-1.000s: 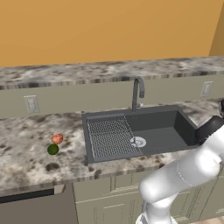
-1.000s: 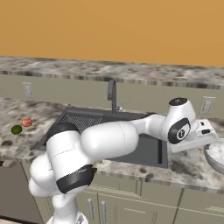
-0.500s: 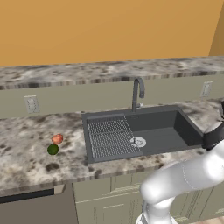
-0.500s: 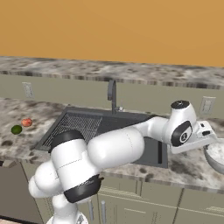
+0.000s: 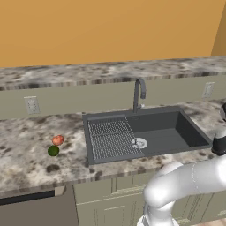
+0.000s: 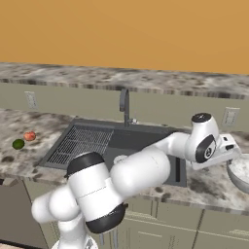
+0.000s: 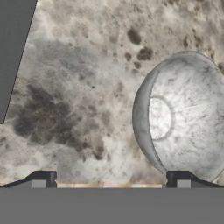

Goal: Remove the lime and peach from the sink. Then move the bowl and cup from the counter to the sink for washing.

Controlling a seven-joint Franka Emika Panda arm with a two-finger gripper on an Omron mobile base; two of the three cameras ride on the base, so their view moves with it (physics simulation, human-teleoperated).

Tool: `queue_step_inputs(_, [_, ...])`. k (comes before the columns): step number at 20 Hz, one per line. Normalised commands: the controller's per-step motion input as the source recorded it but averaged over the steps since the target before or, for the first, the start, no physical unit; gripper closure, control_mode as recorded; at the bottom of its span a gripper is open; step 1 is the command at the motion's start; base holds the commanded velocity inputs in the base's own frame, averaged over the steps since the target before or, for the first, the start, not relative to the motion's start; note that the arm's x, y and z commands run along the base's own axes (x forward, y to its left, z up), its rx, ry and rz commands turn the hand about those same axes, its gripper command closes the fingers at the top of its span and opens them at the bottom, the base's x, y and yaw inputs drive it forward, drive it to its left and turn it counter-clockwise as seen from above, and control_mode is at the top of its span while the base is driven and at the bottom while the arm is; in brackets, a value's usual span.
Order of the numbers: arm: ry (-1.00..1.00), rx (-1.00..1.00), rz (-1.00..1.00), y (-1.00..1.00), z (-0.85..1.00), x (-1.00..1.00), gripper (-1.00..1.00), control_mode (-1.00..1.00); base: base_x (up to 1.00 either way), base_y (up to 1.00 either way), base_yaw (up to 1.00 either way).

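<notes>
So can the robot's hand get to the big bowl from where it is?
Probably yes. The gripper hangs open above the counter, with the bowl just off to one side, and nothing lies between them. It looks off-centre, so it would likely need to shift sideways first.

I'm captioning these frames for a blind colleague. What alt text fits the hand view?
Looking down on a speckled stone counter, a wide silvery-white bowl sits upright at the right, cut off by the frame edge. The open pincer hovers above, one dark fingertip near the bowl's rim. A dark corner of the sink shows at the upper left.
</notes>
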Motion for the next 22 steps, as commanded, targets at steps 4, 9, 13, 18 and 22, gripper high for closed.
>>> queue_step_inputs(4, [0.0,0.0,0.0,-0.2,0.0,0.1,-1.0,-1.0,0.0,0.0,0.0])
queue_step_inputs(9, [0.0,0.0,0.0,-0.18,-0.01,0.08,-1.0,-1.0,0.0,0.0,0.0])
queue_step_inputs(13, [0.0,0.01,0.0,-0.07,-0.09,0.11,-1.0,-1.0,0.0,0.0,0.0])
queue_step_inputs(18, [0.0,0.02,0.0,-0.06,-0.16,0.08,-1.0,-1.0,0.0,0.0,0.0])
queue_step_inputs(22, [0.0,0.0,0.0,-0.09,-0.18,0.03,-1.0,-1.0,0.0,0.0,0.0])
